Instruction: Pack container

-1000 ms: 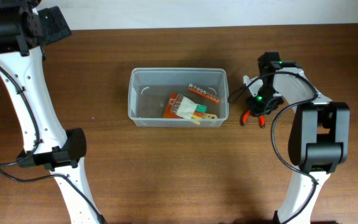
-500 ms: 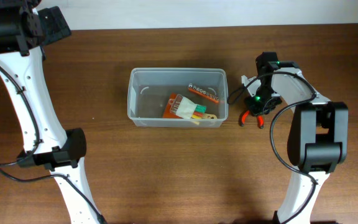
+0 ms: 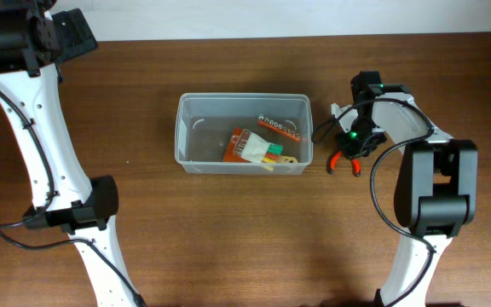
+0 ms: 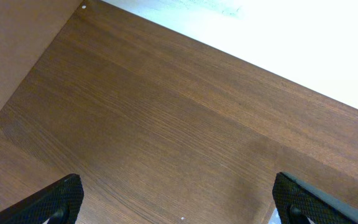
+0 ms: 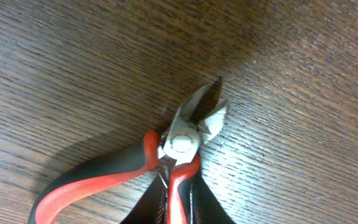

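- Left end effector (image 4: 178, 204): fingers apart, over bare desk (image 3: 228, 239).
- Container (image 3: 182, 141): mid-desk, tools (image 3: 254, 147) inside.
- Side cutters (image 5: 180, 144): red-handled, on desk just right of container.
- Right end effector (image 3: 353, 145): above cutters; fingers nearly closed. Likely the pickup step; next move needs a grasp, then a lift over the rim.

Dark wood-grain bench (image 3: 228, 230) carrying a tub and one hand tool.
The clear container (image 3: 180, 136) stands on the bench's middle stretch, nearer the far edge. Just to its right, apart from its wall, side cutters (image 3: 345, 160) with red-and-black handles lie flat on the bare wood, handles splayed.
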`<act>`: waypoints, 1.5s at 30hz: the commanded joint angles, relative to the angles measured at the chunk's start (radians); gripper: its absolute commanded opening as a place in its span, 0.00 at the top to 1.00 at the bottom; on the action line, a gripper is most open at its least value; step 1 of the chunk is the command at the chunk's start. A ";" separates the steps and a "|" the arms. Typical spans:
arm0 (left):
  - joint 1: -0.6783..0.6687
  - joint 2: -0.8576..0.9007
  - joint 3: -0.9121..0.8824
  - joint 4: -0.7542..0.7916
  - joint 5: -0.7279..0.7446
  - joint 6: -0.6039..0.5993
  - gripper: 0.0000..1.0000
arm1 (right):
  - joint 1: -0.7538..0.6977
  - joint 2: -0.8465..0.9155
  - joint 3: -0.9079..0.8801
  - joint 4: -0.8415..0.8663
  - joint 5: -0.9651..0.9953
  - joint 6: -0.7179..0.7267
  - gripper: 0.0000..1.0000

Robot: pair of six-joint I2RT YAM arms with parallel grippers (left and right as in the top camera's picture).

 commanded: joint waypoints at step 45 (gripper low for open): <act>0.006 -0.028 0.001 0.000 -0.017 0.012 0.01 | 0.054 0.029 0.662 -0.441 -0.002 0.054 0.91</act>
